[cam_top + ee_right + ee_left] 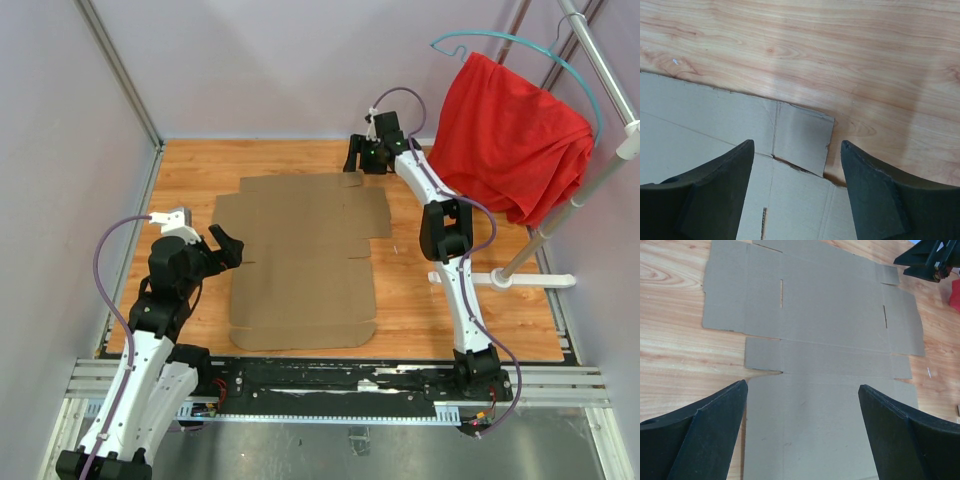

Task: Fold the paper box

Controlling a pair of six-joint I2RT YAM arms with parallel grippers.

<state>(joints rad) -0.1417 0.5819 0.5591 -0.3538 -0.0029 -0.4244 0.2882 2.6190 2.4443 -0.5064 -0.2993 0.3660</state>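
Paper box (300, 265) lies flat, unfolded, on the bench (480, 310). Left claw (228, 245) gapes wide, empty, at the sheet's left edge. Right claw (356, 163): jaws apart, gripping nothing, over the far-right corner flap.

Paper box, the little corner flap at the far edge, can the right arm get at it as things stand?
Likely yes: the right gripper hangs just above that flap of the box, jaws open, with nothing in between.
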